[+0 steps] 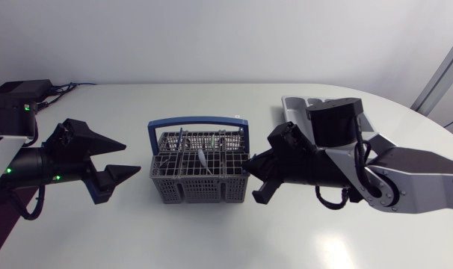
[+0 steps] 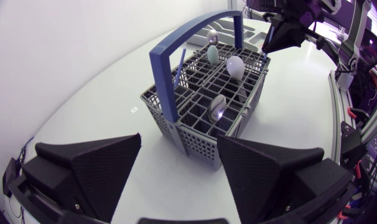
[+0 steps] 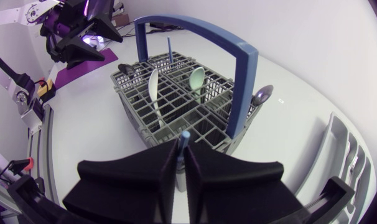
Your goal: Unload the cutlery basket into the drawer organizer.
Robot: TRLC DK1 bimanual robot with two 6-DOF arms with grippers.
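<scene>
Right gripper is pressed nearly flat, pinching a thin blue-tipped utensil that stands at the near edge of the grey basket. Left gripper is spread wide with nothing in it, parked on the opposite side of the basket, near it but not touching. The basket sits mid-table with its blue handle up, holding a white spoon, a pale green spoon and a metal spoon upright. The grey organizer lies behind the right arm, just past the basket.
</scene>
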